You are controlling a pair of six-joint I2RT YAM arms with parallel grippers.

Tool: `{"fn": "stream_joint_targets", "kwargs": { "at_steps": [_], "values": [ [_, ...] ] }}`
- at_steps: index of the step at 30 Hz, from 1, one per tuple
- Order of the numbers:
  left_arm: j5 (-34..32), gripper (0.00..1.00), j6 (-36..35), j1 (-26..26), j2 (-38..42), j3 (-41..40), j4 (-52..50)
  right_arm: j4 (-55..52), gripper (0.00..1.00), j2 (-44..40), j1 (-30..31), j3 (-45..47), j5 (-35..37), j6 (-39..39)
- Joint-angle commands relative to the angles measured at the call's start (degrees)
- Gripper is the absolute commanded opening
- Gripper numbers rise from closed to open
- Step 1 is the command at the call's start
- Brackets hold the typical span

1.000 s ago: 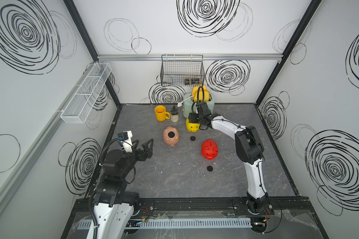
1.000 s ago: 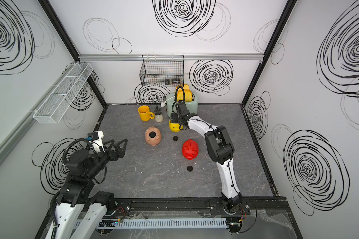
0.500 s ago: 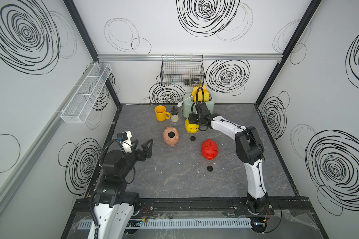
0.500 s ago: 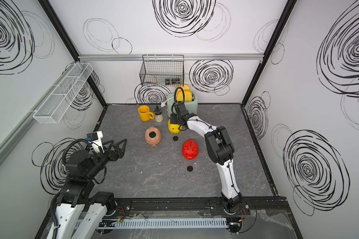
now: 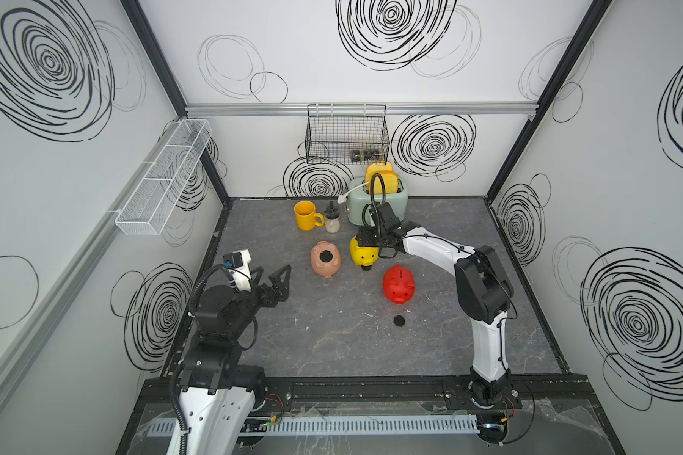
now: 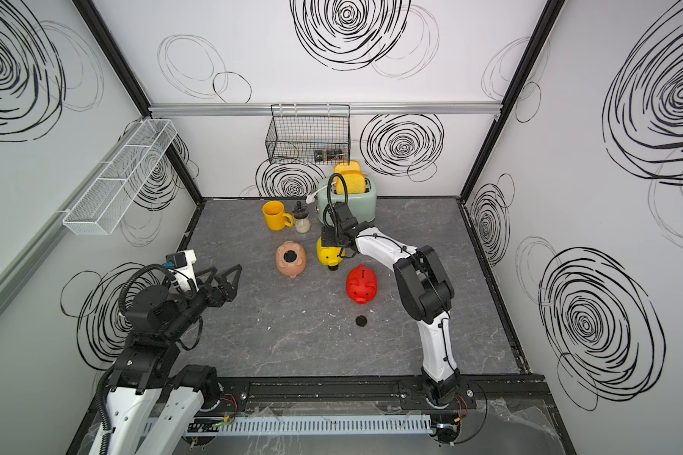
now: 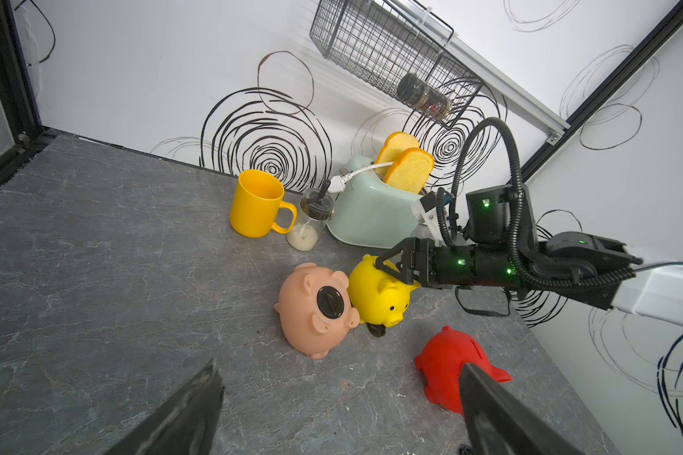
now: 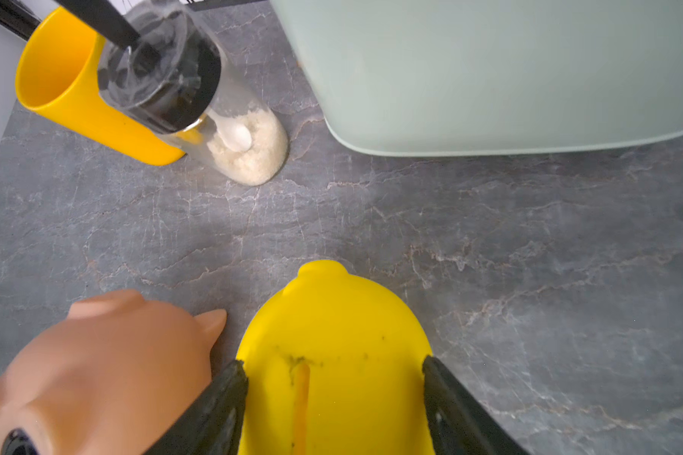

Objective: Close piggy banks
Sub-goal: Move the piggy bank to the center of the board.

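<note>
Right arm [image 5: 434,248] stretched far over the grey marbled tabletop [image 5: 332,346], wrist tipped down, the right fingers [image 8: 221,402] clasp the glossy yellow plastic piggy bank [image 8: 332,335] between them, while the left fingers [image 7: 190,413] hover spread.

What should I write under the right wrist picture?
Right gripper straddles the yellow piggy bank, pink piggy bank alongside.

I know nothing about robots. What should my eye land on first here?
Three bright toy pigs stand out on the grey table: the pink piggy bank lies belly up with a black plug in its hole, and the red piggy bank sits nearer the front, close to a loose black plug. The right gripper clasps the yellow piggy bank, a finger against each side, while the left gripper hangs open, away from them all.
</note>
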State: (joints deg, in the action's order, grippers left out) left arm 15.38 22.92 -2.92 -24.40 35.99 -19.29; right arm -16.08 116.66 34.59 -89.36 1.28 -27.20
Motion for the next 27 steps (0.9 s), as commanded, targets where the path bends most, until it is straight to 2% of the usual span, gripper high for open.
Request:
{"fn": "stream_joint_targets", "kwargs": {
  "at_steps": [1,7,14,27],
  "values": [
    [0.0,0.96,-0.7,-0.4,0.5,-0.2,1.8,-7.1,0.71,-1.2,1.1,2.8,-1.2,-0.2],
    [0.0,0.96,-0.7,-0.6,0.4,-0.2,1.9,-7.9,0.7,-2.5,2.4,5.3,-1.8,-0.2],
    [-0.1,0.96,-0.7,-0.8,0.5,-0.2,1.9,-8.6,0.7,-5.6,5.1,9.7,-2.3,-3.6],
    [-1.2,0.96,-0.7,-2.7,0.4,-0.1,1.4,-7.9,0.69,-15.6,11.0,21.1,-3.0,-10.4]
  ]
}}
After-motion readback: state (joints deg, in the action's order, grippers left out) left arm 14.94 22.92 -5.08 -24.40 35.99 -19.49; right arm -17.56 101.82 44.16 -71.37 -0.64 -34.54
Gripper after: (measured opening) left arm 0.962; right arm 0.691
